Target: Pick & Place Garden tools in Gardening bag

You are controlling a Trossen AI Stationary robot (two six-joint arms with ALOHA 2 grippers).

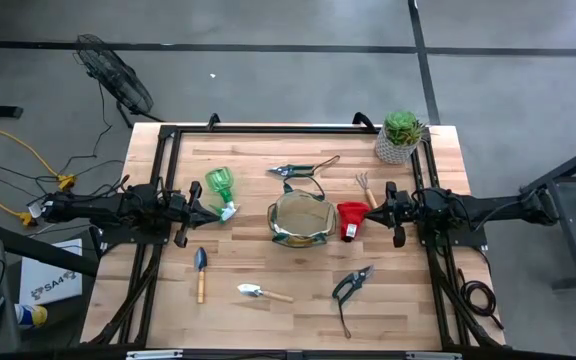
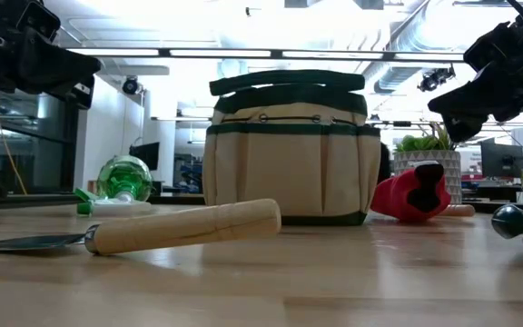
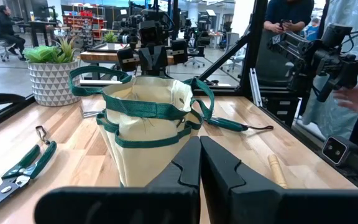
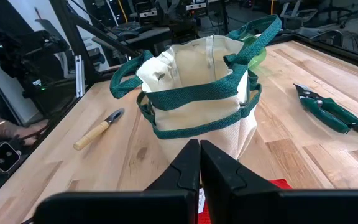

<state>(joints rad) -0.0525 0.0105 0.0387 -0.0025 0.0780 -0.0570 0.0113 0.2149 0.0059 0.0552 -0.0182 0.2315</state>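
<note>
Centrally, the gardening bag (image 1: 302, 221) stands upright on the desk (image 1: 268, 270). At its nine o'clock the left claw (image 1: 211, 207) hovers clenched and empty; at three o'clock the right claw (image 1: 371, 218) hovers clenched above the red item (image 1: 351, 216). Trowels and pruners lie around.

Gardening bag (image 2: 286, 150) stands upright at centre, handles up. Wooden-handled trowel (image 2: 152, 229) lies nearest, at its 7 o'clock. Green spray bottle (image 2: 123, 179) at 9 o'clock; red item (image 2: 413, 193) at 3, possibly touching the bag. My grippers hang overhead.
</note>
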